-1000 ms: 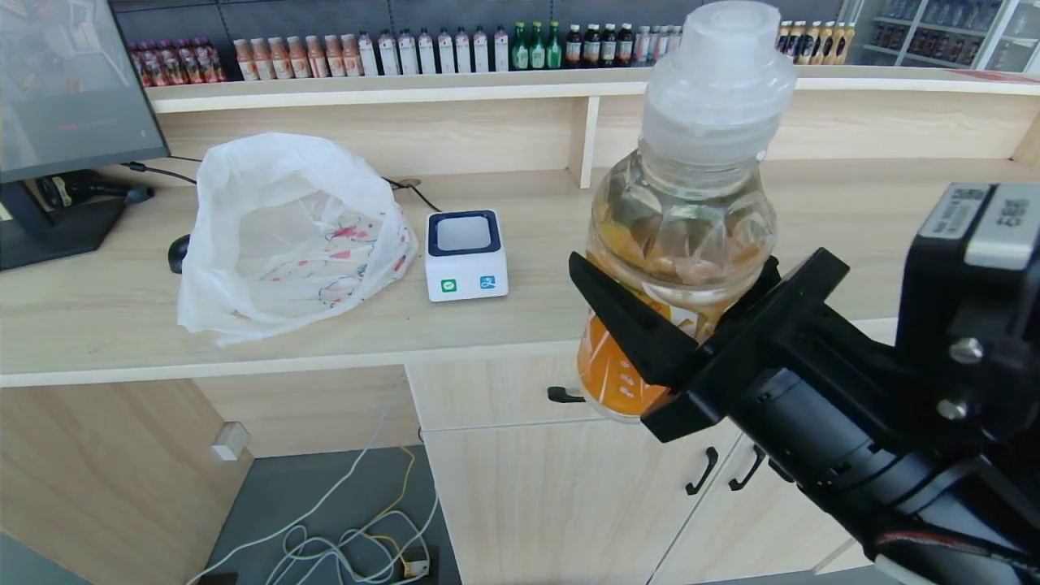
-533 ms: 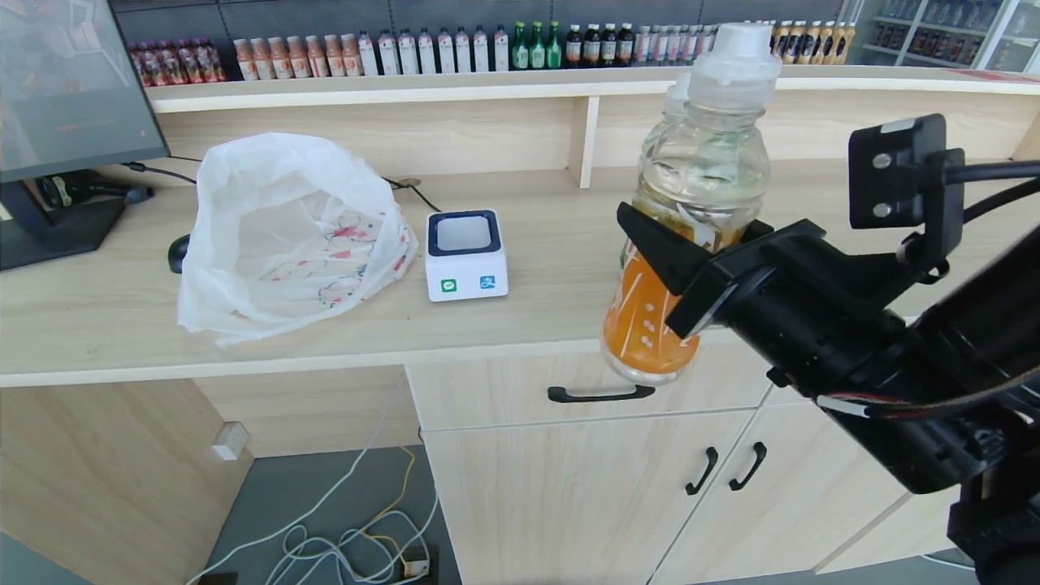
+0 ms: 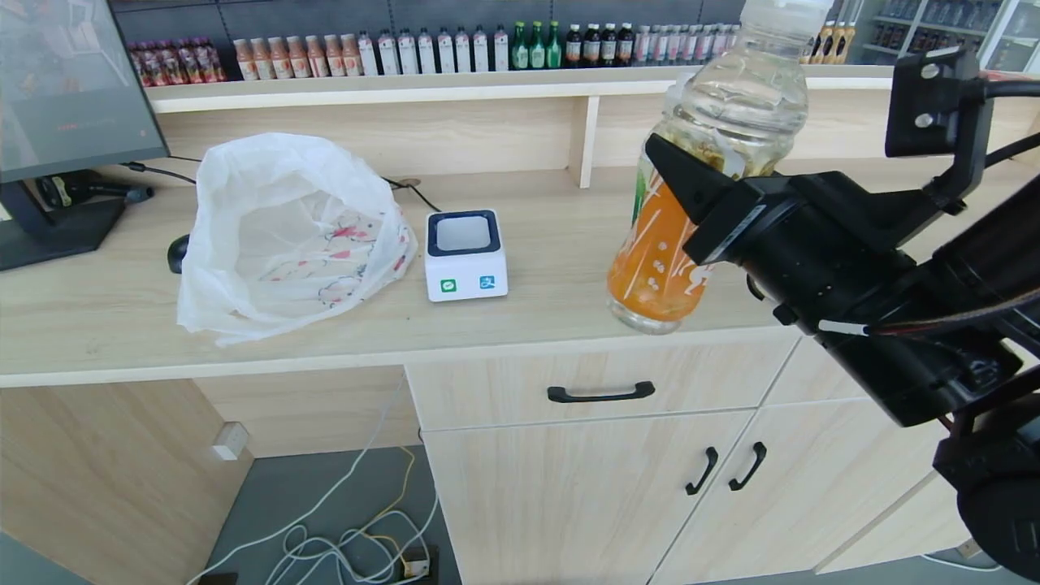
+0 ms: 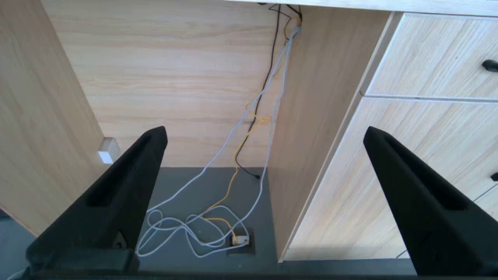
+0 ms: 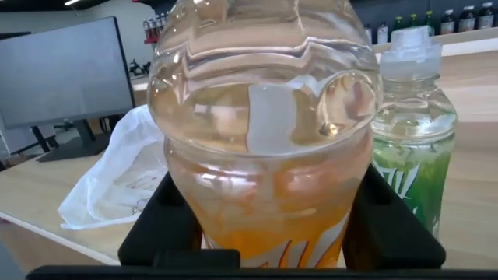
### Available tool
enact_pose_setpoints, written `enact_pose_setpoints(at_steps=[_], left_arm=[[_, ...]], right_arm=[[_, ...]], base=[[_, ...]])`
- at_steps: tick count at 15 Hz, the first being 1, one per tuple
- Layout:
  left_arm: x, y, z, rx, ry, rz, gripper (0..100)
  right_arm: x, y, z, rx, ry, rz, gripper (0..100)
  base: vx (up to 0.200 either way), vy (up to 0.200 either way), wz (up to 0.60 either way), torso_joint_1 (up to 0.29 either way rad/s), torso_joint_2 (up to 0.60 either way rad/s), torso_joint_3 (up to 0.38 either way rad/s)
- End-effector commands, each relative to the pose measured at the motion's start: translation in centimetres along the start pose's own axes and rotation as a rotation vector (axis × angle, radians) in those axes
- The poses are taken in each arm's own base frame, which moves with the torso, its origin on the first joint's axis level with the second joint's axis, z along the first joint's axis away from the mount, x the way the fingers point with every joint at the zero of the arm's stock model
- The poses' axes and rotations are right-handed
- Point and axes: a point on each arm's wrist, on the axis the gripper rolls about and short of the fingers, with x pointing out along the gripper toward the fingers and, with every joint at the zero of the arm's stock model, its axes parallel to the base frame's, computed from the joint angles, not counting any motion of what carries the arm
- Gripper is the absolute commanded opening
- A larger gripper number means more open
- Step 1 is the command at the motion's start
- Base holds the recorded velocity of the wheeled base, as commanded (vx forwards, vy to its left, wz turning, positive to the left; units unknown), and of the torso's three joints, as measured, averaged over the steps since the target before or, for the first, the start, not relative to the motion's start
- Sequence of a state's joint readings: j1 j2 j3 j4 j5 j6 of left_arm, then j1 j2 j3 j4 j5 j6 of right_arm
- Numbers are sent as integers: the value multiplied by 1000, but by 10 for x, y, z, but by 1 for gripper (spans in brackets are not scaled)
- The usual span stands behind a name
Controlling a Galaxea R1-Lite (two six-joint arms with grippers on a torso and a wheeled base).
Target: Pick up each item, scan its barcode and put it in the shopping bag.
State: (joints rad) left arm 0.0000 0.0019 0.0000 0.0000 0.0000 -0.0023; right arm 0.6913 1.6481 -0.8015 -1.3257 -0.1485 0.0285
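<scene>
Now, orange bottle (image 3: 656, 264) between right gripper (image 3: 719, 166) fingers (image 3: 685, 183), near counter (image 3: 528, 318) edge.

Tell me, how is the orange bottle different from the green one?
The orange bottle has an orange label; the green bottle has a green one. The orange bottle is clamped in the right gripper and leans; the green bottle stands upright, untouched. Both are clear plastic with pale caps.

On the wooden tabletop (image 3: 552, 321), at my far left, stands a dark monitor (image 3: 73, 81) with a black mouse (image 3: 176, 253) near its stand. Along the back wall I see a long row of bottles (image 3: 455, 49). Under the tabletop's front edge is a drawer with a black handle (image 3: 600, 394), and loose cables (image 3: 341, 544) lie tangled on the grey floor (image 3: 272, 487).
</scene>
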Motion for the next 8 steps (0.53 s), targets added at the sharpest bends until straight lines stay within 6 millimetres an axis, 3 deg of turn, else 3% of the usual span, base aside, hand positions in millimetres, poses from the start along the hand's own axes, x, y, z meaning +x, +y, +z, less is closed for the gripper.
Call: enact_pose_setpoints(at_steps=[1, 8], left_arm=[[0, 0, 0, -1, 1, 0, 100], [0, 0, 0, -1, 0, 0, 100]], right_arm=[[0, 0, -5, -3, 11, -3, 0], [5, -3, 4, 9, -48, -3, 0]], base=[[0, 0, 0, 0, 0, 0], [0, 0, 0, 0, 0, 0]])
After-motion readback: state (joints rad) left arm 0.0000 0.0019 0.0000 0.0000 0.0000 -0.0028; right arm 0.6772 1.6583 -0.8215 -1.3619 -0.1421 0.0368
